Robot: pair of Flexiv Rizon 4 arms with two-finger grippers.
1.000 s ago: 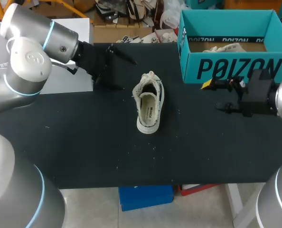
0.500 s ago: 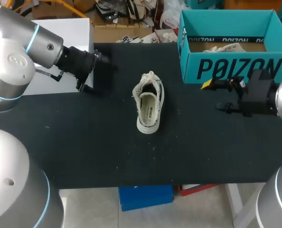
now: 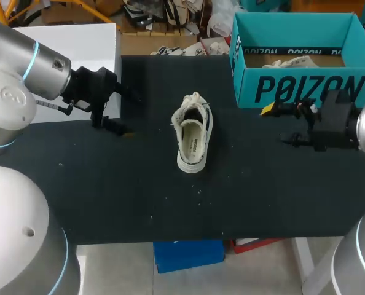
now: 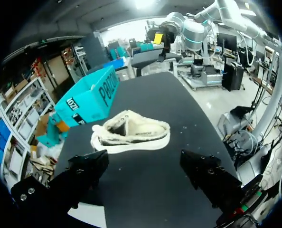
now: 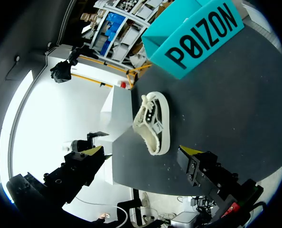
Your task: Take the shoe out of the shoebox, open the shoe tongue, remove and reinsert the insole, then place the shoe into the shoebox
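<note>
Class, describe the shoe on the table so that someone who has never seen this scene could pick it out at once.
Find the black table with the teal shoebox at its far right corner. Near the table's middle lies the shoe, a cream low-top. It alone lies out on the table; the other pale thing sits inside the box.

One cream fabric low-top shoe (image 3: 193, 132) lies on the single black tabletop (image 3: 139, 190). It sits between two tools, one left tool (image 3: 122, 112) and one right tool (image 3: 279, 125). One teal cardboard shoebox (image 3: 299, 89) stands just beyond the right tool. It holds one pale object (image 3: 291, 61), too hidden to identify.
</note>
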